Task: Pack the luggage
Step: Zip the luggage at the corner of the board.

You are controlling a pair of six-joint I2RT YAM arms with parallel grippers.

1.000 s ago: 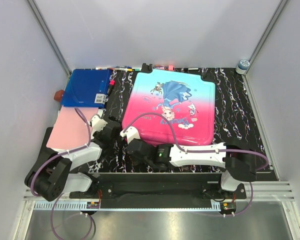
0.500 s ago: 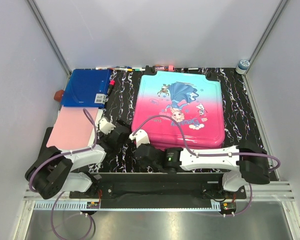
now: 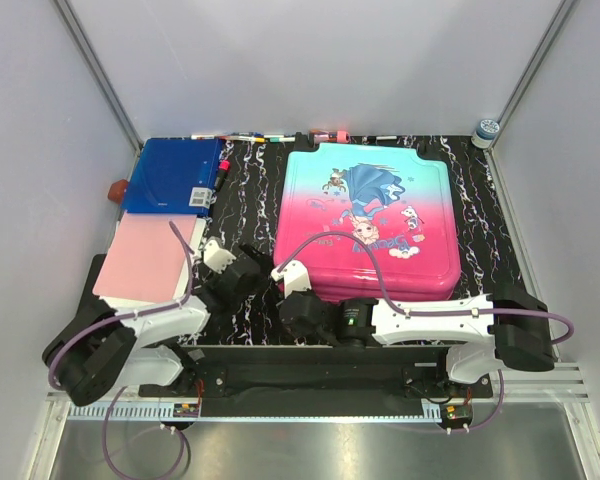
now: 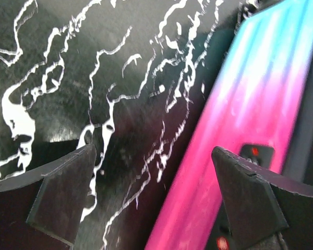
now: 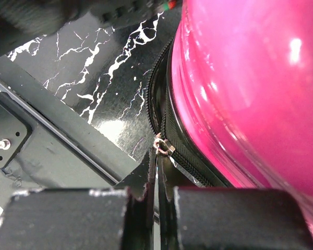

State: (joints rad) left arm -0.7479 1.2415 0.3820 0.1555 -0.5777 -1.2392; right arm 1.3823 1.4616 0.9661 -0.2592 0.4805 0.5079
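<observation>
Right end effector (image 3: 292, 300) sits low at the near-left corner of the luggage (image 3: 370, 220), its fingers clenched together with the small metal zipper pull (image 5: 163, 146) pinched at their tips, as the right wrist view shows. Its arm lies stretched flat along the near edge of the table (image 3: 480, 270), reaching leftward from its base. Left end effector (image 3: 248, 270) hovers just beside it, spread wide and gripping nothing; through its wrist camera I see its two dark fingers (image 4: 62, 198) apart over bare marbled table, with the pink side of the shell just to their right. The luggage lies closed and flat, print upward, on the right-centre of the black, white-veined table, teal end toward the back wall. On the left lie a blue folder (image 3: 170, 175) and, nearer, a pink pad (image 3: 145, 260), with a band of bare table between them and the case. Markers (image 3: 240, 137) line the far edge. White walls close in the sides and back. A strip of bare table runs between the case and the right wall.
</observation>
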